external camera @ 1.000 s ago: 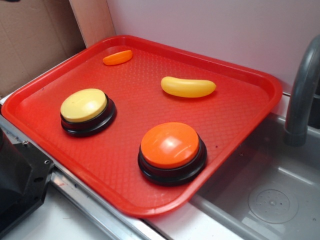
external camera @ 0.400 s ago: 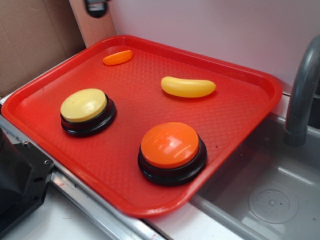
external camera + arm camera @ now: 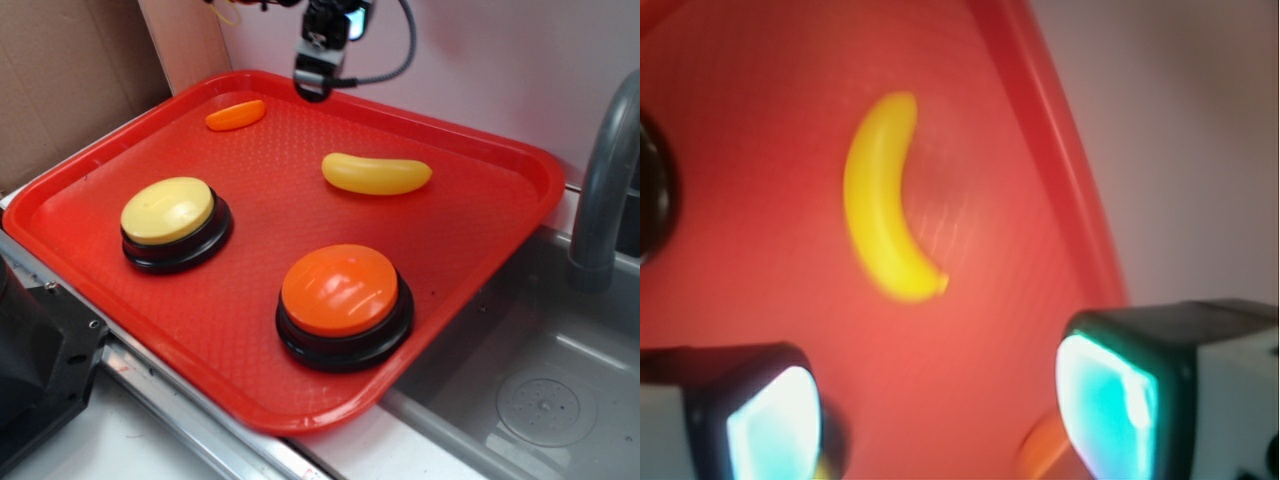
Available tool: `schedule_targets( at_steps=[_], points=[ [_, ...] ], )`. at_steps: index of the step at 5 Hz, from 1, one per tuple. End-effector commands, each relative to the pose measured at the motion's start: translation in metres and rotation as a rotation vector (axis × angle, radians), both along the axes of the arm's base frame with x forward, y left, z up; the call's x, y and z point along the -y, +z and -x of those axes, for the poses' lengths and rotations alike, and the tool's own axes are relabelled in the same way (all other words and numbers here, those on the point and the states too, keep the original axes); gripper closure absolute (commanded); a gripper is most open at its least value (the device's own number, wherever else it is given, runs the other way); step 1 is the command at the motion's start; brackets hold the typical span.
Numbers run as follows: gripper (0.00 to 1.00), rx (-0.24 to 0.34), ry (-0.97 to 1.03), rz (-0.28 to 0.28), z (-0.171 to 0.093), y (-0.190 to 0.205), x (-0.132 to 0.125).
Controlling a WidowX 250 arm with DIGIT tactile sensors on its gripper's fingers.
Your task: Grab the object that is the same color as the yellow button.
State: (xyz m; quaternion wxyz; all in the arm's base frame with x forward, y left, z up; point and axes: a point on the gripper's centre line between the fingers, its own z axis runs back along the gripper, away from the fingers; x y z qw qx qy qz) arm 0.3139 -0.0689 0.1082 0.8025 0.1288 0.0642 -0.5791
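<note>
- Fingers stand wide apart in the wrist view, one pad low at 7 o'clock and the other at 5 o'clock, with bare tray floor between them; they have hold of nothing.
- Seen from the exterior view, the gripper hangs over the far edge of the red tray, near 12 o'clock, just right of the small orange oblong and well apart from everything else.
- At about 9 o'clock on the tray sits the yellow button, a pale dome on a black base; it only sets the colour to match.
- Right of centre and toward the far side, near 1 o'clock, lies the object, a glossy yellow banana-like oblong, flat on the tray and touching nothing.
- It looks light, stiff and hollow, probably slick plastic; I judge a pinch across its thick middle, jaws set square to its long axis, safest, since the tapered ends would likely squirt out.
- At roughly 5 o'clock stands the orange button, larger, the wrong colour.
- The tray holds just these four things, spaced well apart, so there is room to come down around the object.
- Past the tray's right rim lie a grey sink basin and a faucet.
</note>
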Motion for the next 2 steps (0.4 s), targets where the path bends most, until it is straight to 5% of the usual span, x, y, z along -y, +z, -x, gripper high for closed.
schedule_targets(
  at_steps=[1,2],
  points=[
    [0.00,-0.057,-0.115,0.030,0.034,-0.027,0.032],
    [0.00,-0.034,-0.025,-0.026,0.026,-0.047,0.024]
  ],
)
